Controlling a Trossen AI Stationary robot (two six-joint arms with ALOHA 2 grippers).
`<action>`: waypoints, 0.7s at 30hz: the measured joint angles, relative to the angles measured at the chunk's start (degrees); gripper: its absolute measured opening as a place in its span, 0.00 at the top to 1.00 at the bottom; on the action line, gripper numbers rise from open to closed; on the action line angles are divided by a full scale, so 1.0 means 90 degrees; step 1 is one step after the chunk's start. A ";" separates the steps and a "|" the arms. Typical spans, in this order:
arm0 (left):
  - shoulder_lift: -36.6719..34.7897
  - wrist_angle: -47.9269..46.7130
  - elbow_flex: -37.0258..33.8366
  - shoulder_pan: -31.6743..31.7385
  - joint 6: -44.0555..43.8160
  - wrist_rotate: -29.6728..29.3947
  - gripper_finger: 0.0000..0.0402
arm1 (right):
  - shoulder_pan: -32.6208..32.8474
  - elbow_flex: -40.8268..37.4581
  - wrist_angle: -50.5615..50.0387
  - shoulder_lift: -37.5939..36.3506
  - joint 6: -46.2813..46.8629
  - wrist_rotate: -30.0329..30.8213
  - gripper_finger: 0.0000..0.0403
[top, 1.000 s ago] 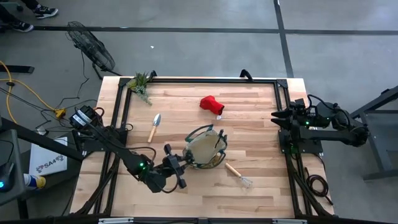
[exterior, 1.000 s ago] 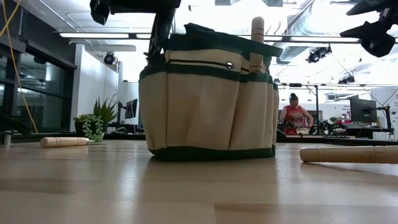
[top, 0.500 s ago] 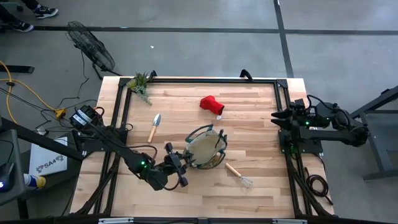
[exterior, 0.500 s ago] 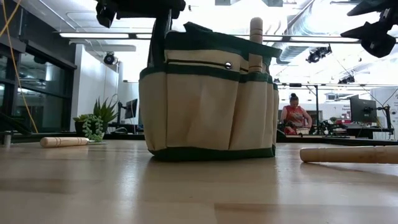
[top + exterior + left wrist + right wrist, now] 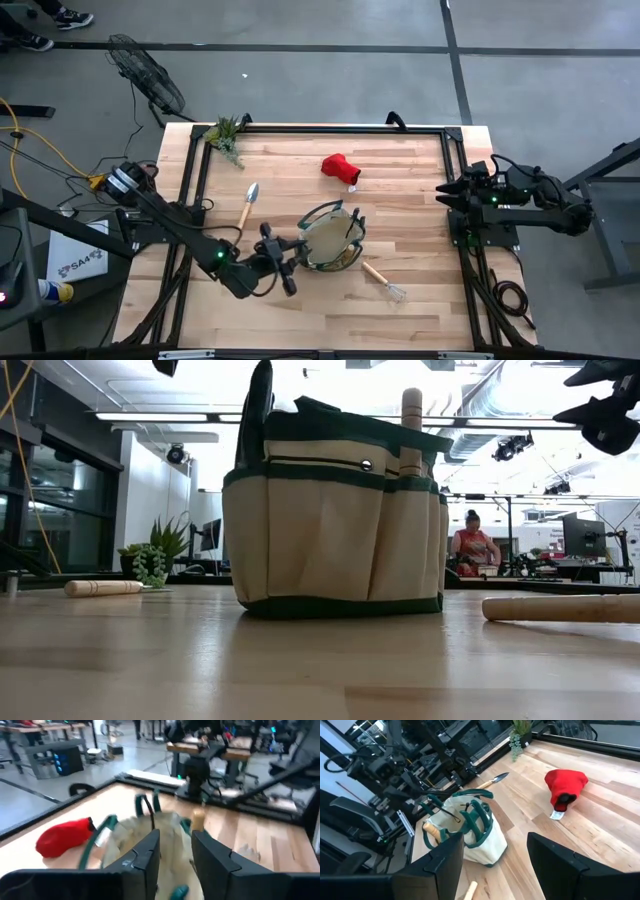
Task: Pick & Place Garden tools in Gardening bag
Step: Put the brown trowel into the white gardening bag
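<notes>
Tan gardening bag point(image 5: 331, 241) mid-table, left gripper point(image 5: 281, 259) just beside it.
Fingers parted, holding nothing; right gripper point(image 5: 447, 189) parked at table edge, open, empty; red glove point(image 5: 340, 169) apart.

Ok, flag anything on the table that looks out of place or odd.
Nothing looks spilled or damaged. The leafy plant sprig at the far left corner is not a tool. The red glove, trowel and wire rake lie outside the gardening bag.

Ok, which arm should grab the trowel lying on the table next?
Probably the left. Its gripper sits by the bag, near the trowel, fingers apart and empty; the right gripper waits at the far edge.
</notes>
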 joint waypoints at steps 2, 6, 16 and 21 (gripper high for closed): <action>-0.0119 0.0003 0.0000 0.0000 0.0000 -0.0234 0.69 | 0.0000 0.0000 0.0003 0.0000 -0.0032 0.0003 0.48; -0.0405 -0.0009 0.0000 0.0000 0.0004 -0.0658 0.60 | -0.0001 0.0000 0.0007 0.0000 -0.0043 0.0003 0.48; -0.1358 -0.0160 0.0059 0.0002 0.0131 -0.1753 0.52 | -0.0001 0.0000 0.0009 0.0000 -0.0049 0.0030 0.48; -0.1841 -0.0447 0.0061 0.0122 0.0056 -0.1752 0.52 | 0.0000 0.0000 0.0010 0.0000 -0.0049 0.0034 0.48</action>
